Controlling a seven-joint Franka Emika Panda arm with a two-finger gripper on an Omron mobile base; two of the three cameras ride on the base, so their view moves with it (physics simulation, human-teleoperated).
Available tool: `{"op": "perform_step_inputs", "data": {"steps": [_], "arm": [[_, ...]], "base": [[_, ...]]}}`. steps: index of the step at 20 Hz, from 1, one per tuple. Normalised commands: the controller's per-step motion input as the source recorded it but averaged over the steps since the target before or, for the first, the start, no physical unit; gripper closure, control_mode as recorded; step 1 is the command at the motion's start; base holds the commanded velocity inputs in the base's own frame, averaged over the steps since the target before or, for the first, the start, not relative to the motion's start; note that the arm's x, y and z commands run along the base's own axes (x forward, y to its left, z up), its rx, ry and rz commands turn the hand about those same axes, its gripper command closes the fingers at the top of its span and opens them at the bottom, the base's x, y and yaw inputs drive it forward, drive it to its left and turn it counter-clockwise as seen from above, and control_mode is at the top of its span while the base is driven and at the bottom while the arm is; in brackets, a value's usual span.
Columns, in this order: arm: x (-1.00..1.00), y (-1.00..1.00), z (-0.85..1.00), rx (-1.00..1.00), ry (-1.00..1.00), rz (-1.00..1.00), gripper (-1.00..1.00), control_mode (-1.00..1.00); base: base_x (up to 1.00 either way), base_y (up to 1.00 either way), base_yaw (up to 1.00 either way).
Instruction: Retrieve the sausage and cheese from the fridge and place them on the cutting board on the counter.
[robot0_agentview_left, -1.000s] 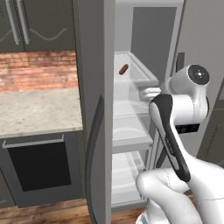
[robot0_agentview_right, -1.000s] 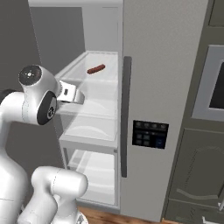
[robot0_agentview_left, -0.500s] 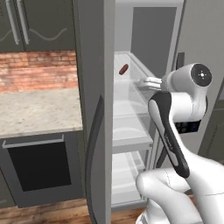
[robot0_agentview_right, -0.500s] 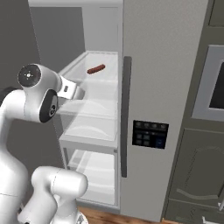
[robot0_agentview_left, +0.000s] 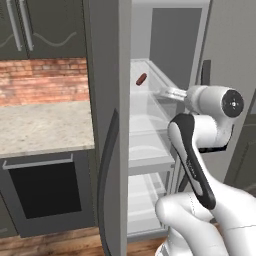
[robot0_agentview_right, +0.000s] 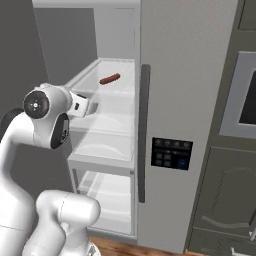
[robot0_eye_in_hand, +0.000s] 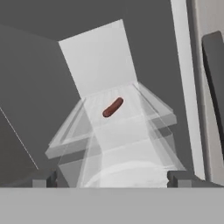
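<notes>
Left base view: the fridge stands open, the gripper spread and empty short of its top shelf, where the sausage lies ungrasped, so retrieval of both items seemingly remains.

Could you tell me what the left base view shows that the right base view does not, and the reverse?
Left base view alone: a brick wall, a stone top and a black oven front beside the fridge. Right base view alone: the whole dark control panel on the shut fridge door and a built-in appliance to its side. Both: the sausage lying on the top shelf, the open compartment and the arm reaching in.
</notes>
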Motion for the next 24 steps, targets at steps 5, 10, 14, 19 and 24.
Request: {"op": "perform_step_inputs", "data": {"steps": [5, 10, 14, 19, 24], "arm": [[0.10, 0.00, 0.58, 0.00, 0.00, 0.00, -1.00, -1.00], [0.28, 0.00, 0.34, 0.00, 0.00, 0.00, -1.00, -1.00], [0.45, 0.00, 0.12, 0.00, 0.00, 0.00, -1.00, -1.00], [0.40, 0.00, -0.01, 0.00, 0.00, 0.00, -1.00, -1.00], [0.40, 0.00, -0.05, 0.00, 0.01, 0.00, -1.00, -1.00]], "base": [[0.00, 0.00, 0.00], [0.00, 0.00, 0.00], [0.00, 0.00, 0.00], [0.00, 0.00, 0.00], [0.00, 0.00, 0.00]]}}
